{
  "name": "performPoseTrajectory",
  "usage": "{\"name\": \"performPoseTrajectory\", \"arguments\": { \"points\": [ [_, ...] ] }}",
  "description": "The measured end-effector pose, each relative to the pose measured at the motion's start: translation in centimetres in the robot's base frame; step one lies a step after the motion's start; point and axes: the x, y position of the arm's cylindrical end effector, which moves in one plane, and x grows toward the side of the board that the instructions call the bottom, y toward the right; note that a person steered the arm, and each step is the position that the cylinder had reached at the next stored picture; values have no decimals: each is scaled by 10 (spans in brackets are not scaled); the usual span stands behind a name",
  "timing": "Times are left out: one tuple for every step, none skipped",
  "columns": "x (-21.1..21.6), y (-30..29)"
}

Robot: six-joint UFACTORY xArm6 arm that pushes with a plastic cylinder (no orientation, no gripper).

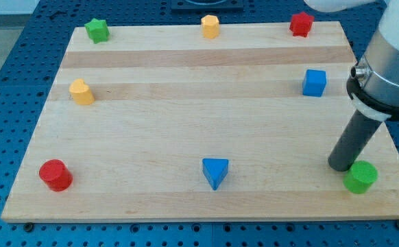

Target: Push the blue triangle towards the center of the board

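Wooden board, pale, with lengthwise grain bands, lying on a blue perforated table; eight small blocks on it, all placed here relative to the blue triangle. Blue triangle: near the board's bottom edge, about midway along it, one corner pointing toward the view's bottom; nothing touches it. Red cylinder: far to the triangle's left, at about the same height, near the bottom-left corner. Green cylinder: far to the triangle's right, at about the same height, near the bottom-right corner. Blue cube: up and to the right of the triangle, near the board's right edge. Yellow block, rounded at one end: up and to the left of the triangle, near the left edge. Green star: far up and to the left, at the top-left corner. Yellow block at the top edge, shape unclear: almost straight above the triangle. Red block, shape unclear: up and to the right, at the top edge. Arm: dark rod descending from a grey and white housing at the view's right; my tip rests on the board well to the right of the triangle, just beside the green cylinder's left side; contact between them cannot be told. No claw is fitted; the rod holds nothing.
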Motion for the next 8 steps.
{"name": "performPoseTrajectory", "arguments": {
  "points": [
    [-1, 0],
    [-17, -5],
    [-40, -15],
    [-46, -16],
    [-46, -7],
    [-41, -36],
    [-41, -82],
    [-34, -116]
  ]
}}
